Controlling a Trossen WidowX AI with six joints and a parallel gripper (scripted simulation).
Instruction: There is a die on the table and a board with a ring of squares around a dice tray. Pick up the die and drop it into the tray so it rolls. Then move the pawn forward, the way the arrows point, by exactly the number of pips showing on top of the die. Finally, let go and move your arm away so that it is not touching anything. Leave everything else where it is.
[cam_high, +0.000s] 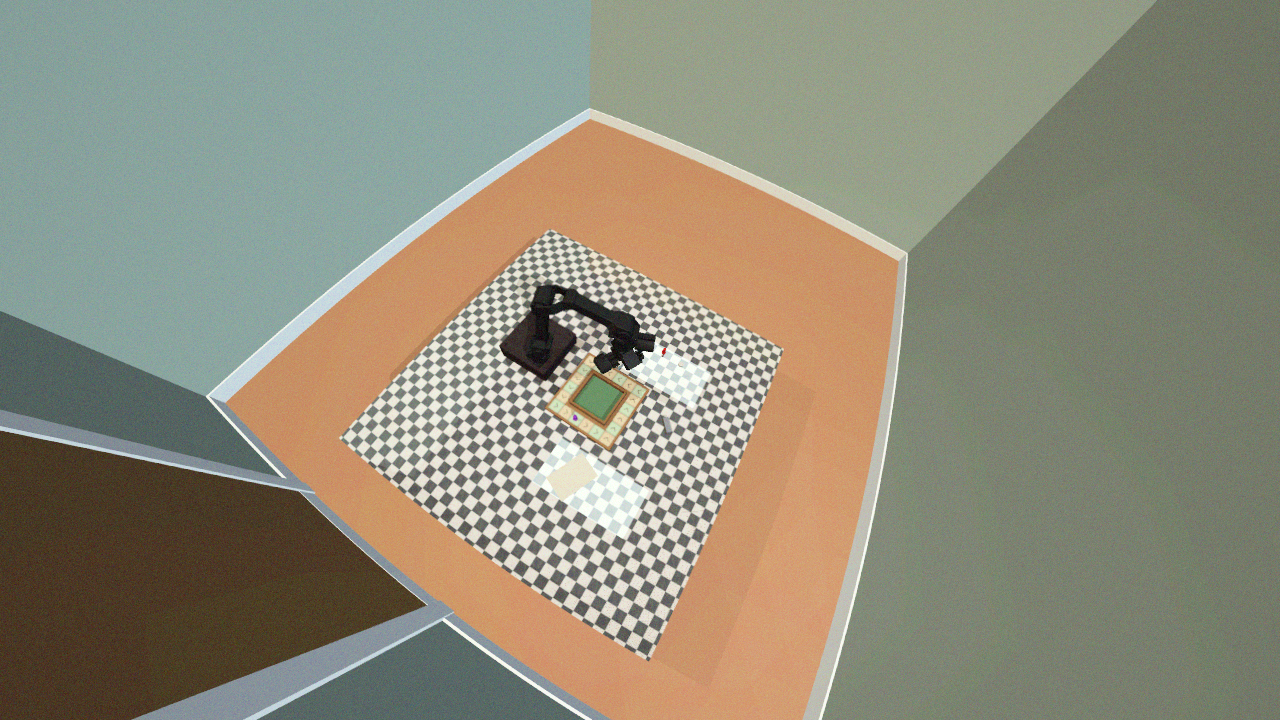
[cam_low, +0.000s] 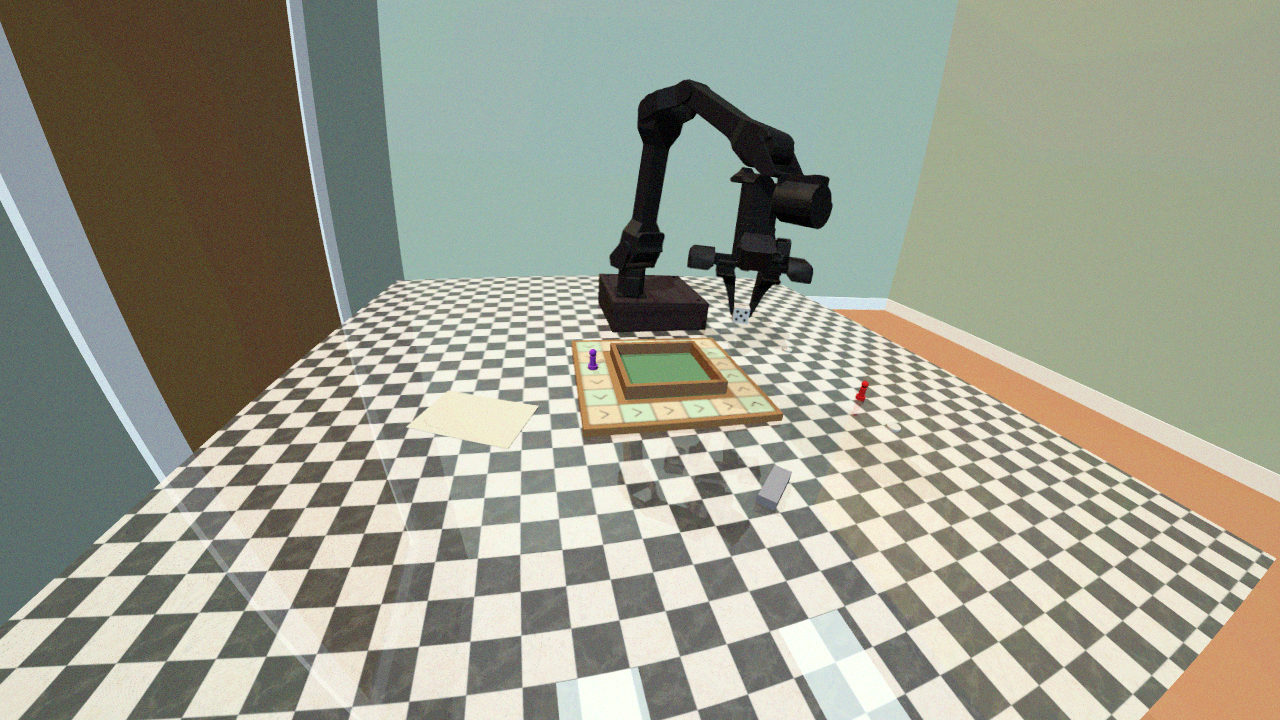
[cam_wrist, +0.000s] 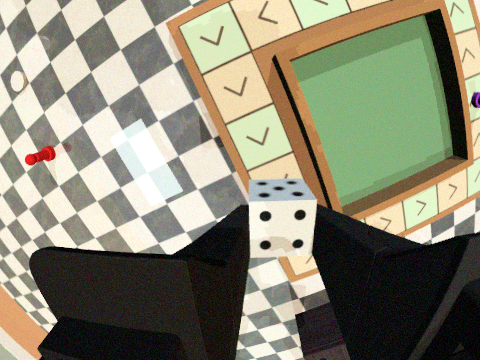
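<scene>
Beside the tray (cam_low: 669, 370), off its far-right corner and raised above the tabletop, the die (cam_wrist: 282, 227) sits clamped in the jaws, so the drop needs travel inward over the rim.

Tool (cam_low: 745, 304) with die (cam_low: 742, 314) hangs above floor; tray (cam_low: 669, 387) wall low, purple pawn (cam_low: 592, 359) well apart.
</scene>
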